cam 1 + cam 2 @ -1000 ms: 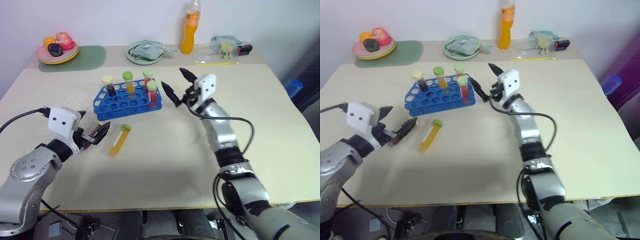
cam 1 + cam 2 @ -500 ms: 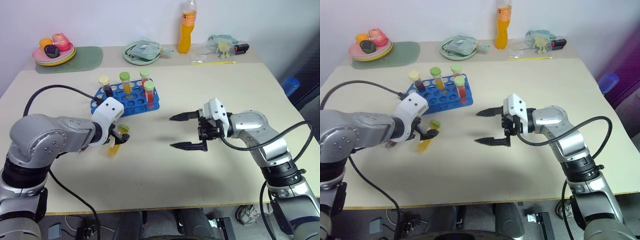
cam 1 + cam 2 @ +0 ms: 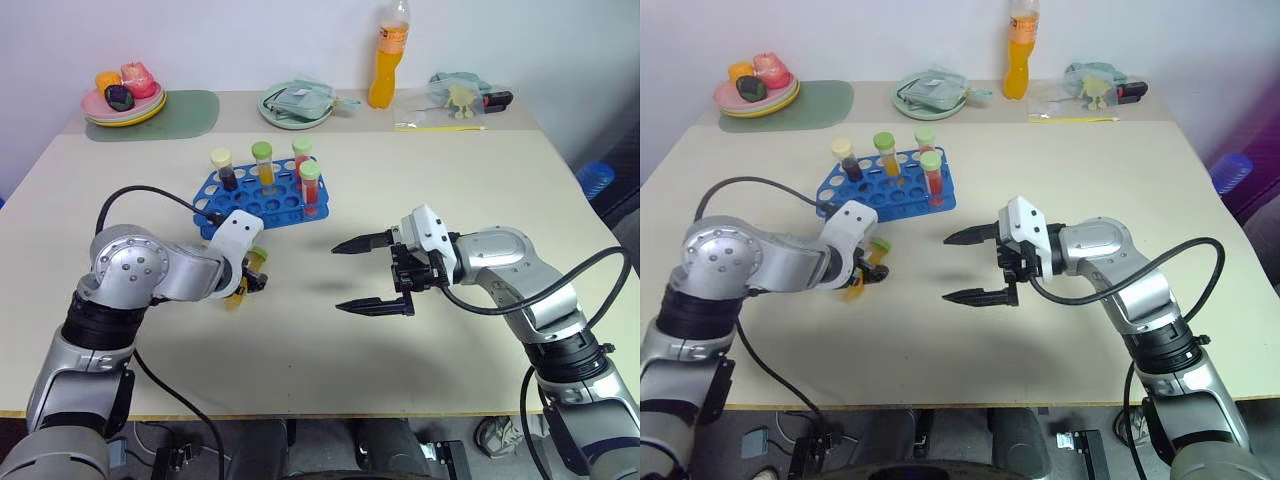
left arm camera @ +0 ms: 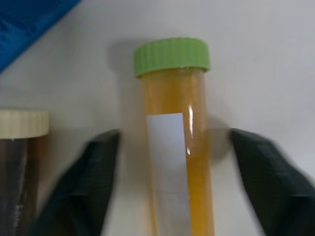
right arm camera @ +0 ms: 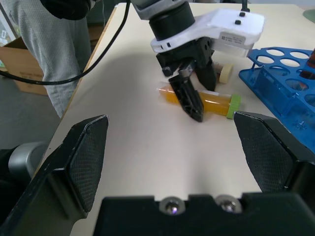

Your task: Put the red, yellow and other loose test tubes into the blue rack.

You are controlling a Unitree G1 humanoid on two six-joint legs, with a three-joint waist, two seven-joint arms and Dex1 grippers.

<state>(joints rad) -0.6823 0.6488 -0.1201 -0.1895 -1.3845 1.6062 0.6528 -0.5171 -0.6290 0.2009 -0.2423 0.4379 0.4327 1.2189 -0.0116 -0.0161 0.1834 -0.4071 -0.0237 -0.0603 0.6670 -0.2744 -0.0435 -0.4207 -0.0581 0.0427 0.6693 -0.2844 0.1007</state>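
Our left gripper [image 4: 172,162] has dropped over the yellow tube [image 4: 176,147], jaws straddling it, not clenched; right gripper [image 3: 372,274] has withdrawn, jaws released.

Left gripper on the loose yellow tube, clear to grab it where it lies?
Probably yes. The left gripper straddles the yellow tube, which lies flat on the table, one finger on each side with gaps showing. Nothing sits between; the blue rack and a cream-capped tube are beside it.
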